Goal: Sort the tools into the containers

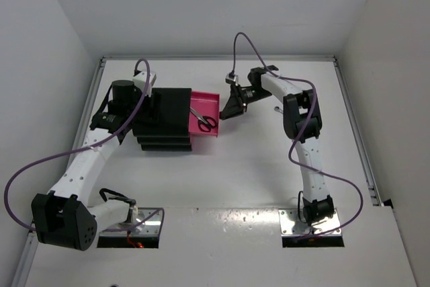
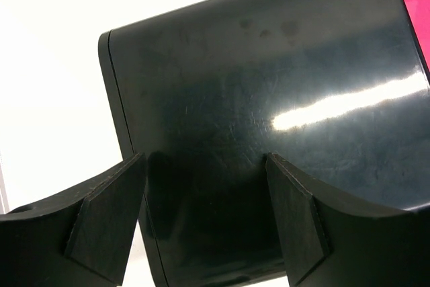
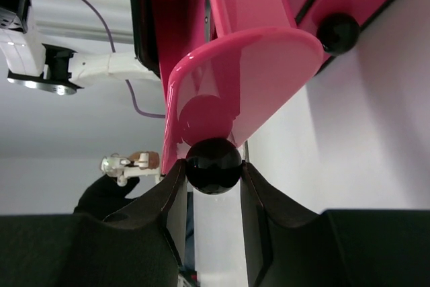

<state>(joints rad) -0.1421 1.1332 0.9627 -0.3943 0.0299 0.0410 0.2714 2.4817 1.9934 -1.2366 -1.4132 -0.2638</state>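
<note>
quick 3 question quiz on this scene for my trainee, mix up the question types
1. Which tool lies in the open pink drawer?
2. True or false: the right gripper is closed on that drawer's round black knob.
3. The left gripper, over the black drawer unit, has its jaws: A open, B shut on a pen, C out of view.

Key: 1 the scissors. 2 true. 3 A.

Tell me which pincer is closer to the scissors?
Right. The right pincer grips the knob of the open drawer holding the scissors; the left pincer is across the black box.
</note>
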